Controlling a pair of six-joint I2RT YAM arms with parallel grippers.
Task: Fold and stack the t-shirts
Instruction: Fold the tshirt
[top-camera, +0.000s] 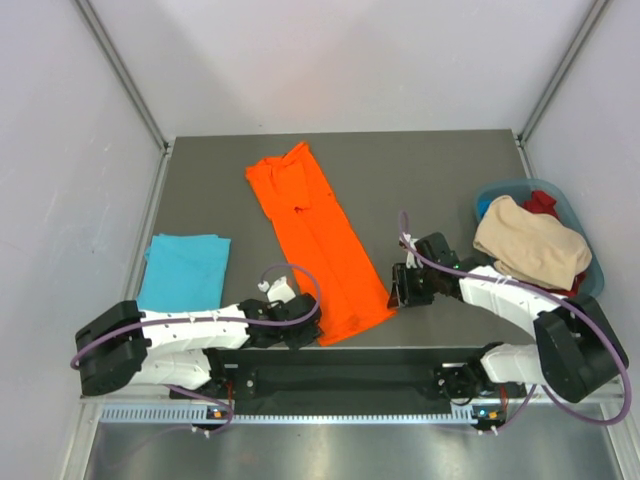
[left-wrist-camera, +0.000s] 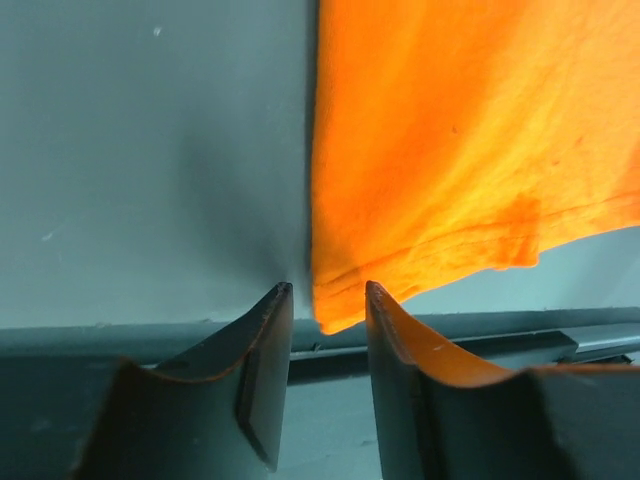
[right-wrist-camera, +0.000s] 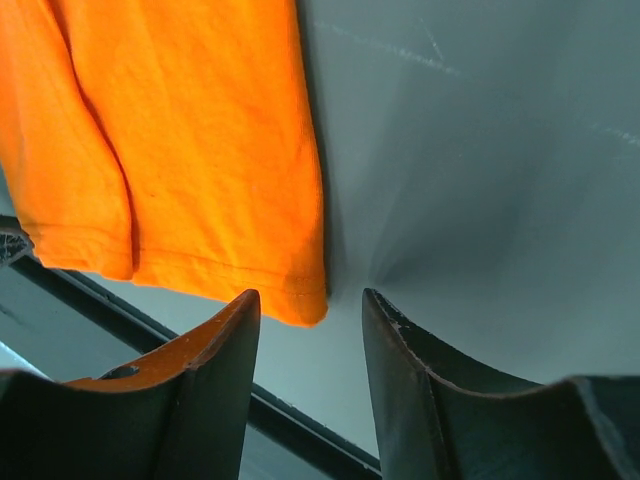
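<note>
The orange t-shirt (top-camera: 318, 240) lies as a long narrow strip running from the table's middle back toward the near edge. The turquoise t-shirt (top-camera: 185, 270) lies folded flat at the left. My left gripper (top-camera: 300, 334) is at the strip's near left corner and my right gripper (top-camera: 399, 293) at its near right corner. In the left wrist view the orange t-shirt's corner (left-wrist-camera: 345, 300) points into the gap of the open left gripper (left-wrist-camera: 327, 292), unclamped. Seen from the right wrist, the orange t-shirt's corner (right-wrist-camera: 300, 300) sits just ahead of the open right gripper (right-wrist-camera: 310, 296), nearer its left finger.
A blue basket (top-camera: 592, 262) stands at the right edge with a beige garment (top-camera: 530, 245) heaped on top and red cloth (top-camera: 543, 203) behind it. The table's near edge (left-wrist-camera: 480, 325) runs just past both shirt corners. White walls close in the back and sides.
</note>
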